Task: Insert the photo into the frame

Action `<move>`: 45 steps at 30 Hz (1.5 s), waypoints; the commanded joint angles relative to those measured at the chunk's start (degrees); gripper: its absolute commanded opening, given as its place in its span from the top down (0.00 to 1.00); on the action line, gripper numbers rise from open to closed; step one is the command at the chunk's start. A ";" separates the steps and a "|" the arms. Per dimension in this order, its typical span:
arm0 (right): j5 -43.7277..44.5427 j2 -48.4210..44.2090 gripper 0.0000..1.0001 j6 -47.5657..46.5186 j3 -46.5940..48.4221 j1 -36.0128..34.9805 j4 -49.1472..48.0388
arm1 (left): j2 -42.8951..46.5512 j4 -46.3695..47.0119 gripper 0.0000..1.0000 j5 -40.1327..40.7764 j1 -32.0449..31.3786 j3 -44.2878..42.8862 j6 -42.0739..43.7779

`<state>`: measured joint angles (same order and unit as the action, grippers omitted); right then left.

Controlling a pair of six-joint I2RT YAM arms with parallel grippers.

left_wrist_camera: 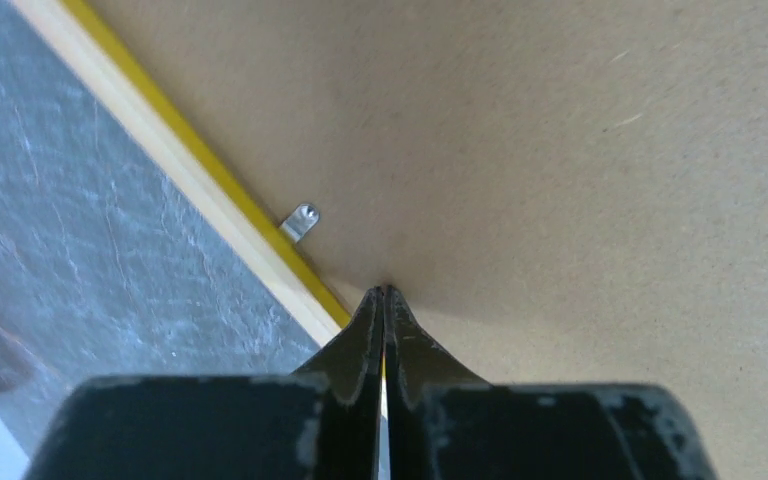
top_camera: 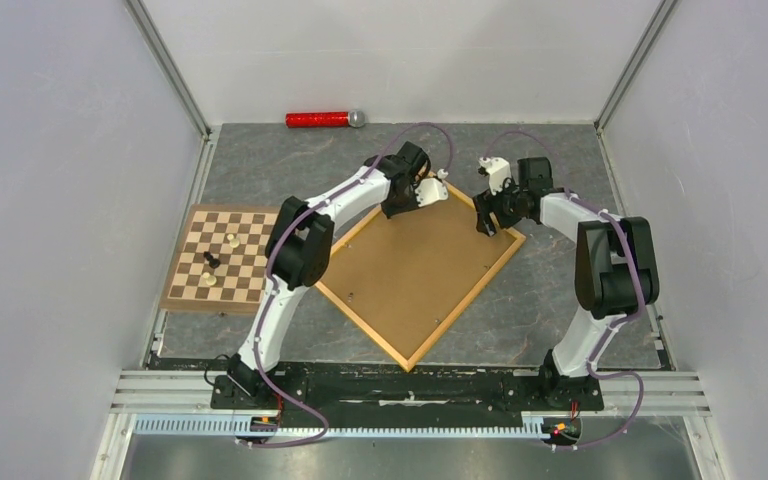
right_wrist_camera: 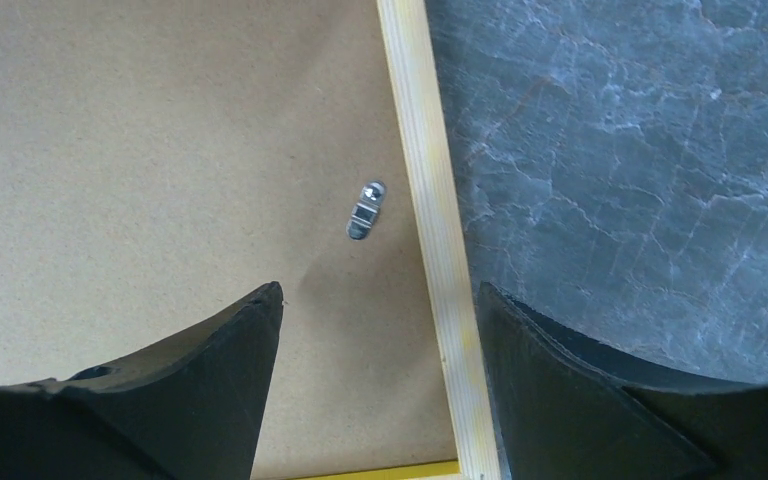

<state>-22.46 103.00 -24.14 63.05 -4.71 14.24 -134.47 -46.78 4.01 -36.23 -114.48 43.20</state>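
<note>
Yellow-orange frame [top_camera: 465,304]: it lies flat on the counter [right_wrist_camera: 640,150], back side up and turned corner-on to you. Both pairs of jaws are at its far end.
Brown backing board [top_camera: 415,270]: it fills the frame's opening and sits under both pairs of jaws.
The photo: you cannot see it in any view, because the board covers the opening.
Your left jaws [left_wrist_camera: 384,295]: clenched to a hairline slit, with nothing visibly gripped. The tips appear to rest on the backing board just inside the rail, which runs off ahead and to their left.
Left metal tab [left_wrist_camera: 300,221]: a small clip ahead and left of the clenched tips, at the seam between rail and board.
Your right jaws [right_wrist_camera: 380,290]: spread wide and released, straddling the rail. The left finger is over the board and the right finger over the grey marbled counter. A frame corner shows just behind the gap.
Right metal tab [right_wrist_camera: 366,210]: on the board ahead of the gap, just beside the rail and lying roughly along it.
Chessboard [top_camera: 250,270]: well to the left of your left jaws, with three pieces standing on it.
Red cylinder [top_camera: 320,119]: beyond your left jaws by the back wall, with a silver end.
</note>
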 commanded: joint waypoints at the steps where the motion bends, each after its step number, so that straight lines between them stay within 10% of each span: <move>1: -1.08 -0.93 0.26 -0.82 0.12 1.80 -2.06 | -2.09 3.33 0.98 -1.95 -0.86 -0.92 5.49; 9: -4.10 -0.49 0.26 0.40 2.26 4.10 -1.81 | -4.97 2.34 0.97 -0.48 -0.84 -6.64 3.55; 17: -9.23 -2.38 0.26 3.61 4.68 6.03 -0.60 | 0.84 1.27 0.54 -2.66 -0.62 -6.76 -6.99; 25: -10.72 -4.02 0.26 4.06 5.41 6.07 -0.02 | -0.63 -6.15 0.35 -3.75 2.39 -11.69 -16.36; 45: -12.15 -0.72 0.26 4.19 8.32 6.54 0.69 | -3.59 -10.14 0.44 -14.24 8.63 -12.09 -22.41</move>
<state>-32.86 101.32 -20.43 69.14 1.39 15.51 -137.45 -55.27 -5.13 -27.40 -124.25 23.14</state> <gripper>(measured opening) 0.739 0.563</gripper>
